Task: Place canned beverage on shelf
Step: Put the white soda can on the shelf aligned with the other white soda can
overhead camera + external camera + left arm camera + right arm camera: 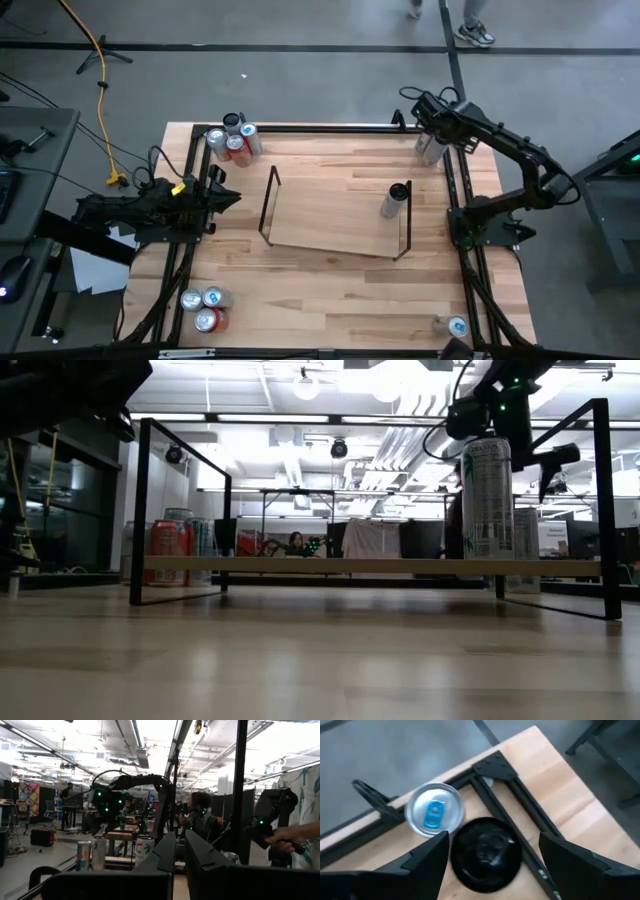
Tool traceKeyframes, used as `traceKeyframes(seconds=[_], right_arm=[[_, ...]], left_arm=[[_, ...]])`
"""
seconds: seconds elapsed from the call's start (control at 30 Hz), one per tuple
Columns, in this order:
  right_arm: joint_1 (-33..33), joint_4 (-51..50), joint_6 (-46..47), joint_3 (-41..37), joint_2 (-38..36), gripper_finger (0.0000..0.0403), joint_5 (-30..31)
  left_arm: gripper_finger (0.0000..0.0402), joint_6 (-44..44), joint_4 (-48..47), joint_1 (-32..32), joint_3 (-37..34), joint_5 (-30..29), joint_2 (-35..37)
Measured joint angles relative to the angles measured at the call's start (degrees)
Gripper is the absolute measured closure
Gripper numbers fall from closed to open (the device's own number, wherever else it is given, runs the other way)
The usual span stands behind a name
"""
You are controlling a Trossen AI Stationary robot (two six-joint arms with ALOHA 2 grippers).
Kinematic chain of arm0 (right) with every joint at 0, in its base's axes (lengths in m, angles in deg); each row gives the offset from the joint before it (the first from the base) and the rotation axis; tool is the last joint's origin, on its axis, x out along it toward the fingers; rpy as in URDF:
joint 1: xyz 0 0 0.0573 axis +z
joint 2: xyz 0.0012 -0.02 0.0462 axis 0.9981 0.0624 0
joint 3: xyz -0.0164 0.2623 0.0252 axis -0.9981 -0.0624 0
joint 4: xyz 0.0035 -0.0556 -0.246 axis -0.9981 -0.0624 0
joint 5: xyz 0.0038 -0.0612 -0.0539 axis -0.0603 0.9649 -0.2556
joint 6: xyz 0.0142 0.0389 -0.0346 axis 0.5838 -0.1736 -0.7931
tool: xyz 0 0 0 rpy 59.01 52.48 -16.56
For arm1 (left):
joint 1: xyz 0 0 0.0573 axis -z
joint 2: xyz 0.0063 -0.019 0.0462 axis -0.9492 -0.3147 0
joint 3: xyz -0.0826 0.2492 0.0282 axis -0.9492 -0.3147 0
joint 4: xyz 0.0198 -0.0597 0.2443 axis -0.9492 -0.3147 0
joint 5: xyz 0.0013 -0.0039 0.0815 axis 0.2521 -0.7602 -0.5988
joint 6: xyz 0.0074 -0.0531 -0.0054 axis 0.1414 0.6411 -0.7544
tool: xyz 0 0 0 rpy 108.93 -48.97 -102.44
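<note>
Your right gripper (492,855) hangs with its fingers spread wide over two cans, a black-topped can (486,851) right between them and a silver can (434,811) just beside, touching neither. One tall can (395,199) stands on the shelf (272,205) farther in. Beyond are four cans (234,139), then three cans (205,306). Your left gripper (226,196) waits, fingers close together.

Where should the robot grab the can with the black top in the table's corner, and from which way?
Probably by its round sides just under the top, coming straight down. The black-topped can stands upright, the open right gripper hangs over it, and a blue-tabbed silver can crowds one side. The left gripper waits at the left edge of the table.
</note>
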Motion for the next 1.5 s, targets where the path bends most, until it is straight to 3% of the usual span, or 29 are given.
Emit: traceKeyframes(seconds=[0.53, 0.97, 1.5], right_arm=[[-2.98, 2.70, 1.95, -0.02, 0.24, 0.0107, -1.21], [-3.24, 2.15, 3.04, -0.04, 4.69, 0.0107, -3.08], [-3.24, -0.04, -1.50, -0.04, 4.79, 0.0123, -5.30]], left_arm=[[0.0398, 0.01, -0.03, -0.01, 0.00, 0.01, 0.00], [0.0398, -0.01, -0.02, 0.01, 0.00, -0.01, 0.00], [0.0398, 0.01, -0.01, 0.00, 0.00, -0.01, 0.00]])
